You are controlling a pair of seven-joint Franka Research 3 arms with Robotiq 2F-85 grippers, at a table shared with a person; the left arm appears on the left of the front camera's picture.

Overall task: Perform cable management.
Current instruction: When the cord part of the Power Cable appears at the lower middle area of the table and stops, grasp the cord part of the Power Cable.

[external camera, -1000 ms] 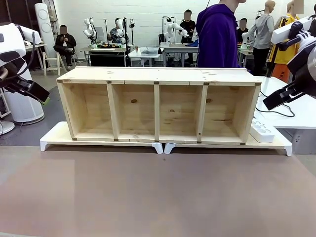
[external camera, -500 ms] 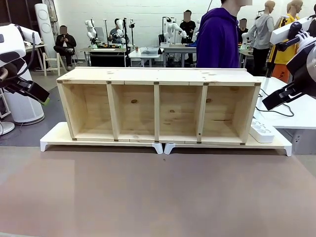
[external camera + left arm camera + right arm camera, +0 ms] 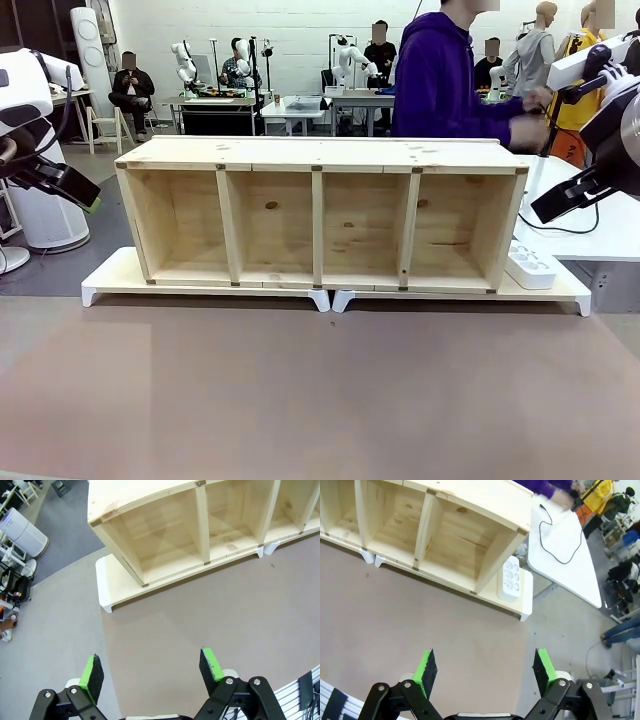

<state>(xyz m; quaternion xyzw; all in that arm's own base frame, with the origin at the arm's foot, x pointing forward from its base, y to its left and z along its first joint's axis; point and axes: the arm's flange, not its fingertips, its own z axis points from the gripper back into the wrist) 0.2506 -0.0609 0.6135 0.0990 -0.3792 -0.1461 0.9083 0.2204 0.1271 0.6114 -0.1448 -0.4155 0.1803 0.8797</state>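
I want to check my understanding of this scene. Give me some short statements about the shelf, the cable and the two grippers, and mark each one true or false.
1. The wooden shelf has four compartments, all empty. True.
2. The cable lies inside the shelf. False: it lies on the white table beyond the shelf's right end.
3. The left gripper holds the power strip. False: its fingers are open and hold nothing; the strip sits beside the shelf.
4. The right gripper is open. True.
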